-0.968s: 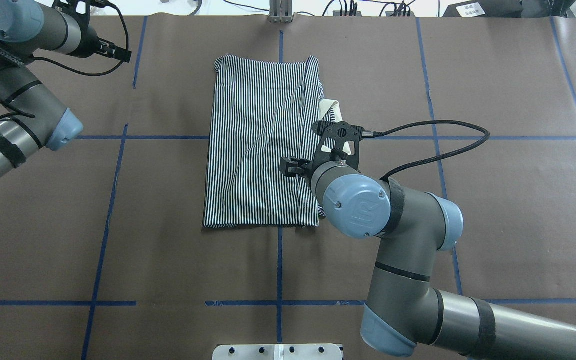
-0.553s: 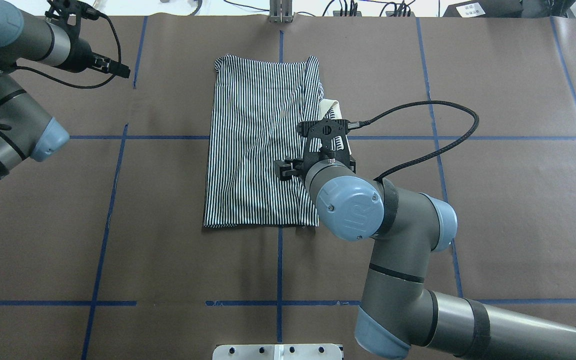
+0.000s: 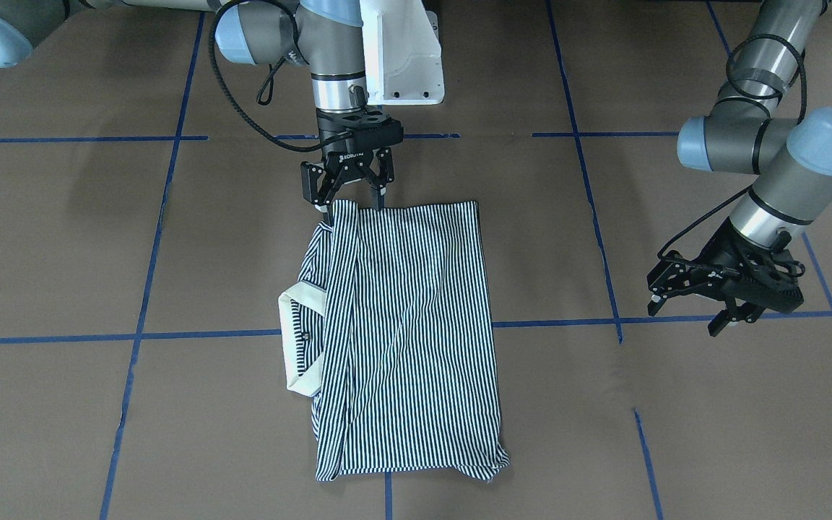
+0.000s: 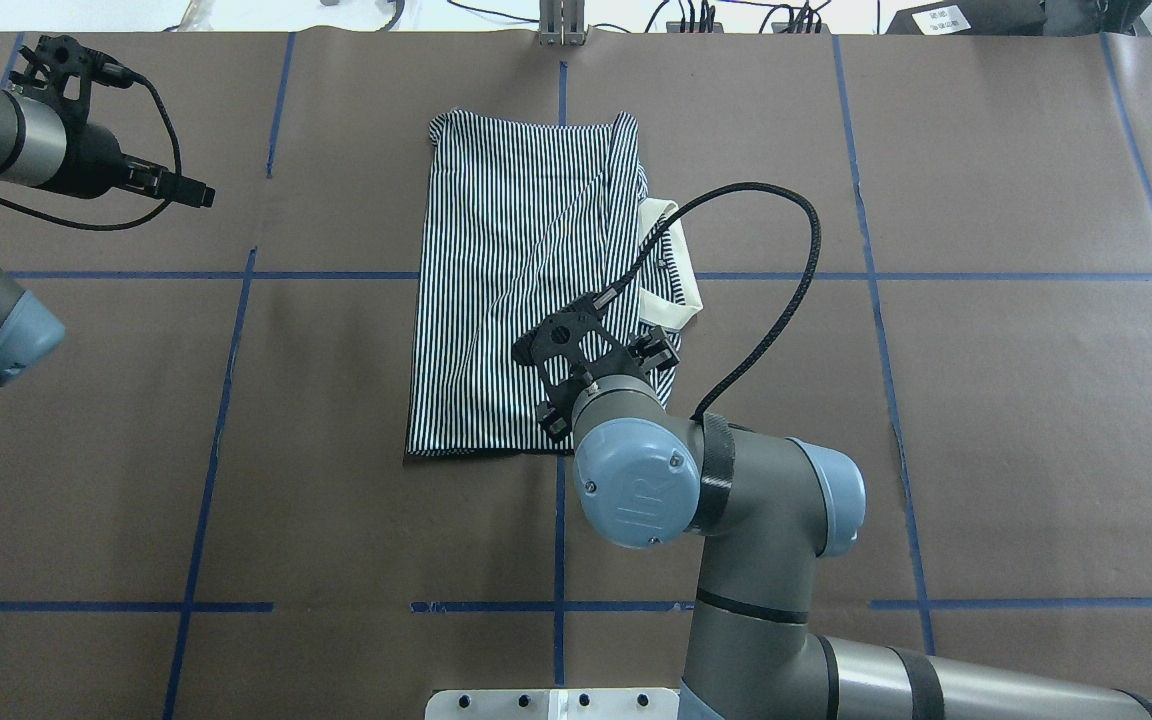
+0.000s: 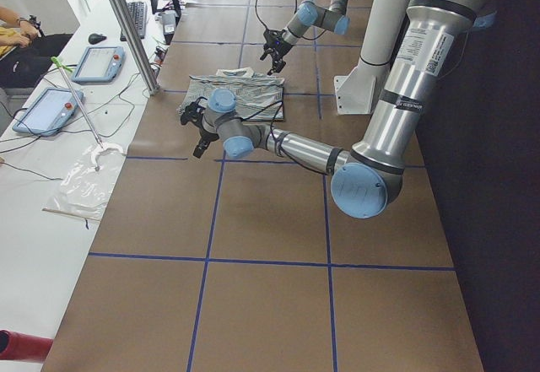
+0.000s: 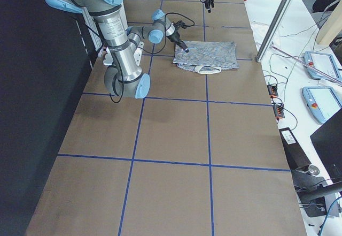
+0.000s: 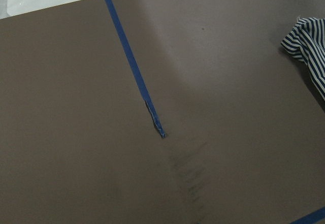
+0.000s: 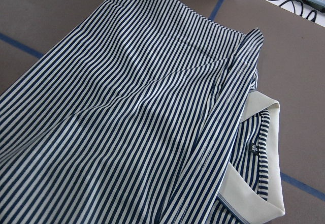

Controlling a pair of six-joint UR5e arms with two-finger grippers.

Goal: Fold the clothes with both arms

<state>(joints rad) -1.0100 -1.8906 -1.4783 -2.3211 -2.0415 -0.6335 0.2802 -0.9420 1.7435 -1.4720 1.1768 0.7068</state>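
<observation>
R arm (image 4: 766,480): comes in from robot's base side, elbow bent, wrist tilted down over the shirt's near-robot hem. Black cable (image 4: 817,245) loops out from the wrist.
R claw (image 3: 353,207): points down, fingers spread wide, nothing gripped. Tips are raised, over the hem.
Shirt (image 3: 401,325): striped, folded lengthways into a long strip, flat at table centre. Cream collar (image 3: 291,339) pokes out of the long edge on robot's R side, about mid-length.
Shirt vs R claw: claw hovers at the hem corner on the collar side. One tip is right at the corner, the other a little inboard along the hem. Contact w/ cloth: none. In overhead view the wrist hides that corner.
L arm (image 3: 799,180): off to robot's L, forearm sloping down, wrist tilted.
L claw (image 3: 683,321): above the table, fingers apart, empty.
Shirt vs L claw: well apart. Only a shirt corner shows, at the edge of the L wrist view.
Table (image 3: 98,253): brown cover w/ blue tape (image 3: 206,334) grid.
</observation>
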